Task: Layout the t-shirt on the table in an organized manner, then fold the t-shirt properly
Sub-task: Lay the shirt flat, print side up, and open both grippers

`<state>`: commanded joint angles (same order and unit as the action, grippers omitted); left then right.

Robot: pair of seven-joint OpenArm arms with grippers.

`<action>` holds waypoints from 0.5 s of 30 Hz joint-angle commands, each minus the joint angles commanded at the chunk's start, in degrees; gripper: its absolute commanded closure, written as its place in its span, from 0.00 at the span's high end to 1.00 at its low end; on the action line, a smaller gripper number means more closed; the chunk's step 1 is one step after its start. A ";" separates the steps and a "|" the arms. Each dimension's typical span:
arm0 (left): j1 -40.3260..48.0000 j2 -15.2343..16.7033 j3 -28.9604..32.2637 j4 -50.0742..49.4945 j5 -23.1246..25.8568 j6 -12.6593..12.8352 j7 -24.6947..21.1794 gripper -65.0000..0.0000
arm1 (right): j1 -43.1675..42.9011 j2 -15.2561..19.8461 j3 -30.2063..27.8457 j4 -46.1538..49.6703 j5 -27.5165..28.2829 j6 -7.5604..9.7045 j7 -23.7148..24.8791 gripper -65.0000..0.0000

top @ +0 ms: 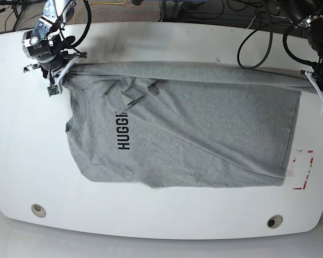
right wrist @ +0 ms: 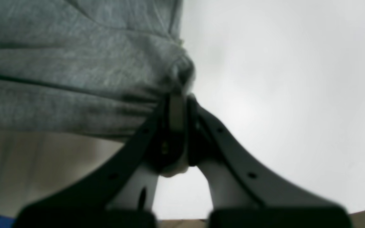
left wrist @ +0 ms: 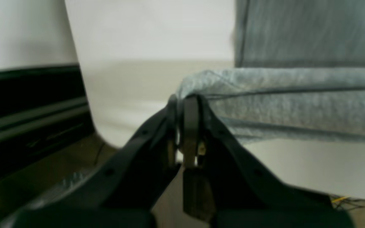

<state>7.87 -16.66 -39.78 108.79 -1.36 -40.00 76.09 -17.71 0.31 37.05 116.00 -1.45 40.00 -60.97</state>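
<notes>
The light grey t-shirt [top: 194, 134] lies on the white table [top: 151, 220], its far edge stretched taut between my two grippers. Black lettering [top: 123, 129] shows near its left end, partly covered by a fold. My left gripper [top: 310, 79] is at the right of the base view and is shut on the shirt's far right corner. The left wrist view shows its fingertips [left wrist: 185, 99] pinching the bunched cloth [left wrist: 296, 104]. My right gripper [top: 64, 72] is at the far left, shut on the shirt's far left corner. The right wrist view shows it [right wrist: 177, 98] clamped on the cloth [right wrist: 74, 79].
Two round grommet holes [top: 38, 209] [top: 274, 221] sit near the table's front edge. A red-and-white mark [top: 304, 169] lies right of the shirt. Cables [top: 253, 43] run over the far right of the table. The table's rounded corner [left wrist: 100, 133] is close to my left gripper.
</notes>
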 joint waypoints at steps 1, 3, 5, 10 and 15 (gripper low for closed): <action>0.79 0.00 0.00 0.00 0.00 0.00 0.00 0.00 | -0.53 0.00 0.00 0.00 0.00 0.00 0.00 0.00; 2.20 -0.09 -0.70 0.00 0.09 0.00 0.00 0.00 | -1.67 -0.09 0.00 0.00 0.09 0.00 0.00 0.00; 3.34 -0.09 -1.58 0.00 0.09 0.00 0.00 0.00 | -2.46 -0.18 0.00 -0.09 0.09 0.00 0.00 0.00; 6.68 -0.09 -2.02 -0.18 0.09 0.00 -0.88 0.00 | -4.22 -0.70 0.00 -0.18 0.09 0.00 0.09 0.00; 9.76 0.00 -1.85 -0.18 0.18 0.00 -3.34 0.00 | -4.75 -0.79 0.00 -0.26 0.09 0.00 0.09 0.01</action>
<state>17.63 -16.66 -41.63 108.62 -1.19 -40.00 72.75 -22.46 -0.48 37.05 115.74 -1.36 40.00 -60.88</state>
